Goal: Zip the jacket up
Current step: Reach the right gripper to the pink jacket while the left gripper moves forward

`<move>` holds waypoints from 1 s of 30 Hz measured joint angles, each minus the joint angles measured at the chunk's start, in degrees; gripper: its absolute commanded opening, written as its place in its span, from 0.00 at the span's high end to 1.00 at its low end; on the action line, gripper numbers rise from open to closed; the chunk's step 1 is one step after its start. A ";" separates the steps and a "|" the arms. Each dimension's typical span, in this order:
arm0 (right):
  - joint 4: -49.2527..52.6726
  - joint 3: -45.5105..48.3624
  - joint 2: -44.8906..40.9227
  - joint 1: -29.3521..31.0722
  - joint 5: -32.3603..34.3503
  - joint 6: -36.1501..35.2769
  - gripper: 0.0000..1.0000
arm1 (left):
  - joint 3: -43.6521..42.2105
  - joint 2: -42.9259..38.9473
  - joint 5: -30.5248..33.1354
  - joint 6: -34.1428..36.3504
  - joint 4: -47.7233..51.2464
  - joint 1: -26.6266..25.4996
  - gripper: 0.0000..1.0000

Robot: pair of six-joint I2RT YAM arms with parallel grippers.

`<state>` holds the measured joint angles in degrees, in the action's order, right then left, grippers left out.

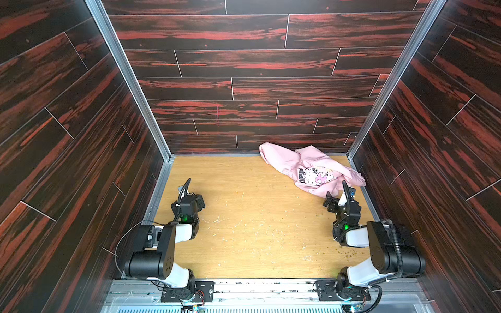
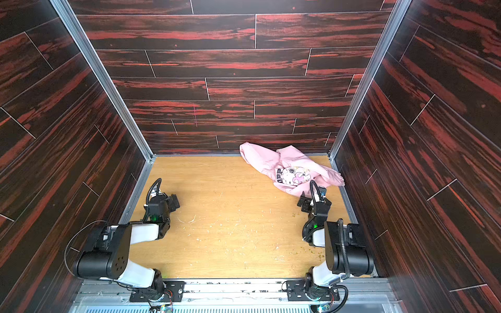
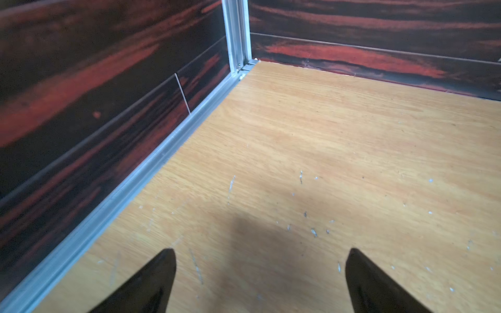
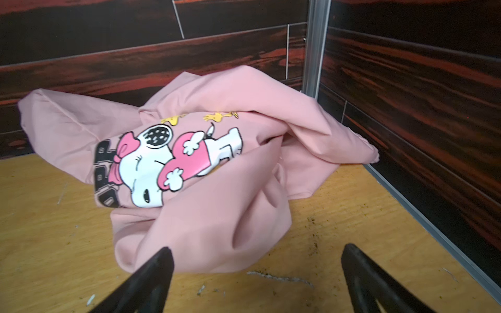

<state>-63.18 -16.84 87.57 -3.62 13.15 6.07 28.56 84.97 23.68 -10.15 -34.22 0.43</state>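
Note:
The light-pink jacket [image 1: 306, 165] [image 2: 287, 164] lies crumpled in the far right corner of the wooden floor, its cartoon print facing up. No zipper shows in any view. My right gripper [image 1: 339, 195] [image 2: 311, 197] hovers just in front of the jacket's near edge. In the right wrist view the jacket [image 4: 217, 195] fills the middle, and the right gripper [image 4: 256, 249] is open with only bare floor and a fold of pink cloth past its tips. My left gripper [image 1: 200, 201] [image 2: 174, 202] [image 3: 260, 252] stands open over bare floor at the left, far from the jacket.
Dark red-streaked wall panels [image 1: 244, 89] close the space on three sides, with aluminium rails [image 3: 151, 168] along the floor edges. Small crumbs and scratches [image 1: 349, 253] dot the wooden floor [image 1: 257, 216]. The arm bases sit on a metal rail [image 1: 265, 287] at the front.

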 measured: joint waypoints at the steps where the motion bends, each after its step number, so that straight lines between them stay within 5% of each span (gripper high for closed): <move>1: 1.27 0.00 -1.07 -0.09 0.17 0.11 0.01 | 1.86 -0.74 0.46 -0.55 2.82 0.02 0.00; 8: 18.53 -4.28 -15.91 -0.24 3.85 1.92 0.01 | 7.48 -12.87 0.46 -4.87 18.25 0.07 0.00; 14: 48.09 -25.53 -25.03 -0.68 4.52 8.66 0.01 | 13.73 -24.15 0.52 -11.21 33.18 0.11 0.00; 20: 71.89 -51.15 -17.49 -0.76 -6.05 11.50 0.01 | 23.69 -28.70 -5.31 -21.59 41.13 0.87 0.01; 23: 79.84 -55.76 -12.55 -1.11 -12.15 14.03 0.04 | 23.67 -28.87 -7.69 -29.05 41.51 0.92 0.00; 27: 89.31 -62.95 -3.65 -1.51 -20.22 16.31 0.20 | 22.86 -27.19 -10.40 -38.27 43.12 1.05 0.00; 30: 92.98 -66.49 1.16 -0.87 -24.35 17.44 0.21 | 23.78 -23.17 -15.58 -41.46 43.85 1.20 0.01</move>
<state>29.80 -83.33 88.73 -4.49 -11.20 23.51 52.34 61.80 8.10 -51.62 9.63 1.63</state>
